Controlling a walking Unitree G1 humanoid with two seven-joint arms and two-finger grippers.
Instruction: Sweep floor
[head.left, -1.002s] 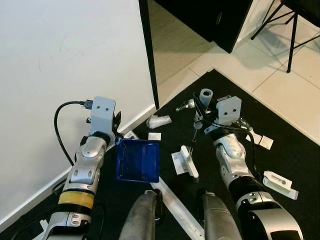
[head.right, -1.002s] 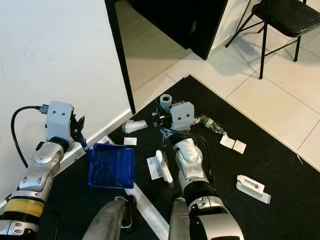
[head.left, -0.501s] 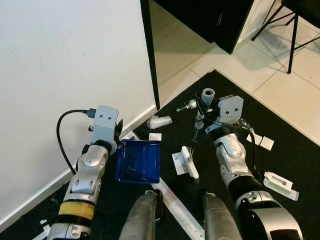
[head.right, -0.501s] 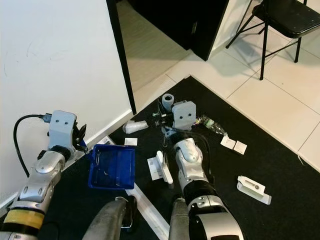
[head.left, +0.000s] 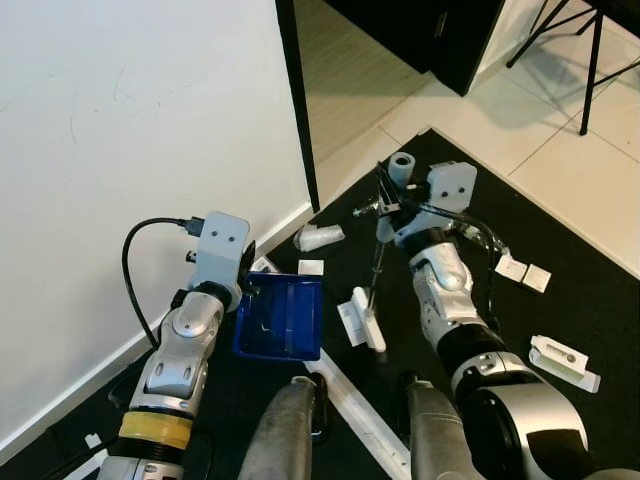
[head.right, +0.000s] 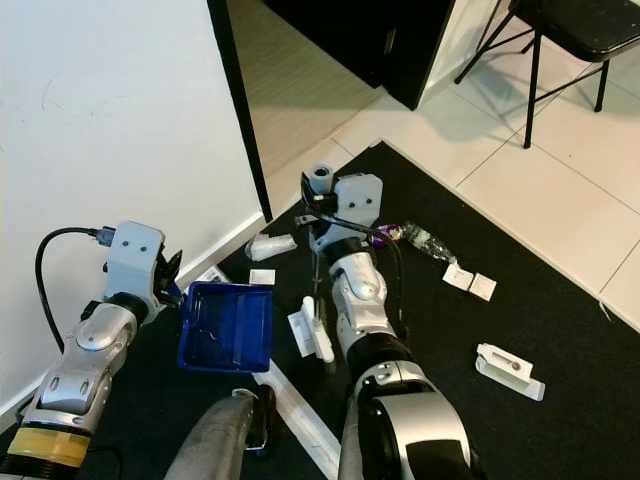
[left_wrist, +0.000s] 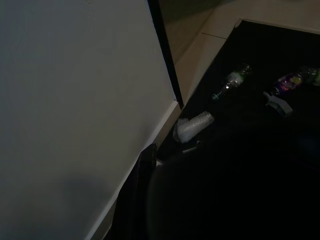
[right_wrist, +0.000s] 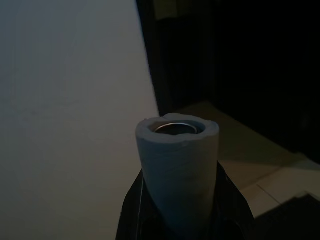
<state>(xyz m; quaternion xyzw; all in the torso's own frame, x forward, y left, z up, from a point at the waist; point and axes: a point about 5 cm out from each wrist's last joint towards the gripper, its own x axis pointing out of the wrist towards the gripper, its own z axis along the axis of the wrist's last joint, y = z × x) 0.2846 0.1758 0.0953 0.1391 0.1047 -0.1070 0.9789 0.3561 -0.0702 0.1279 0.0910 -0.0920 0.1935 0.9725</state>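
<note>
A blue dustpan (head.left: 280, 318) rests low over the black mat beside the white wall, with my left gripper (head.left: 246, 287) shut on its handle. My right gripper (head.left: 386, 207) is shut on a thin broom handle (head.left: 374, 270) just under its grey foam top. The white brush head (head.left: 367, 318) lies on the mat right of the dustpan. In the right wrist view the foam top (right_wrist: 177, 165) stands between my dark fingers (right_wrist: 134, 210). A crushed clear cup (head.left: 320, 237) and a paper scrap (head.left: 311, 267) lie beyond the dustpan.
More litter lies on the mat: a plastic bottle (head.right: 425, 240), two white cards (head.right: 470, 284) and a white packet (head.right: 510, 371). A dark door frame (head.left: 296, 110) ends the wall. A folding chair (head.right: 560, 40) stands on the tiles at far right. My knees (head.left: 290, 435) are below.
My right arm has tipped the broom handle forward and left, and the brush head has slid a little toward the dustpan. The left wrist has edged closer to the dustpan.
</note>
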